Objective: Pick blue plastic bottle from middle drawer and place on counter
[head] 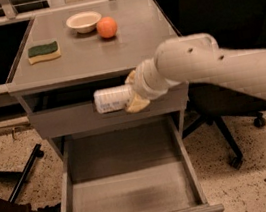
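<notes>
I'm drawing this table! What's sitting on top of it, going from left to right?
Sponge → bowl → orange. Lower down, the gripper holds the bottle above the open drawer.

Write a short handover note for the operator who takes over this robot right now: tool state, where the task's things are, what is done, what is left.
Tool: shut on the blue plastic bottle, which lies sideways in its grip.
Bottle: in the air in front of the upper drawer front, just below the counter's front edge and above the open middle drawer.
Counter: a sponge, a bowl and an orange sit toward the back.
Done: bottle is out of the drawer.
Left: raise it past the counter edge, set it down nearer the front than the orange, release.
</notes>
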Controlling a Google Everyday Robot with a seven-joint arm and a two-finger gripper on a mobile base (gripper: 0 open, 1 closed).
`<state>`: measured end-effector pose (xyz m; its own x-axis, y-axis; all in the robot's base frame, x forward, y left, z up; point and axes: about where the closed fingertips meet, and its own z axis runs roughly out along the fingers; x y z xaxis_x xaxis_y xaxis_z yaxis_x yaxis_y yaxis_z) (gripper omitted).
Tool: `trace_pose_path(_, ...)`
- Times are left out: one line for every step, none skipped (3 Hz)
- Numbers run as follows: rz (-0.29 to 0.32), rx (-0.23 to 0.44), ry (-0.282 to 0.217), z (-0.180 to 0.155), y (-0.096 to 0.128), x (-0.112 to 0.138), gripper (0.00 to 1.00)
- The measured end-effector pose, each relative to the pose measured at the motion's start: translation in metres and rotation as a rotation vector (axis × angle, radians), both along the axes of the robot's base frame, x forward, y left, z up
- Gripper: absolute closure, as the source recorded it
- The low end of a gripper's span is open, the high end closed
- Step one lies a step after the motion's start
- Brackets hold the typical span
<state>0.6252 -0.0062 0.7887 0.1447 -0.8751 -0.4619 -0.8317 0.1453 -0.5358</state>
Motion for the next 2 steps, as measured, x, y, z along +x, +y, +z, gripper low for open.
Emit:
trace_pose_path(0.038,0.011,-0.095,0.068,0.008,0.027,1.00)
trace_pose_path(0.059,0.018,-0.148,0.106,0.013,0.041,1.00)
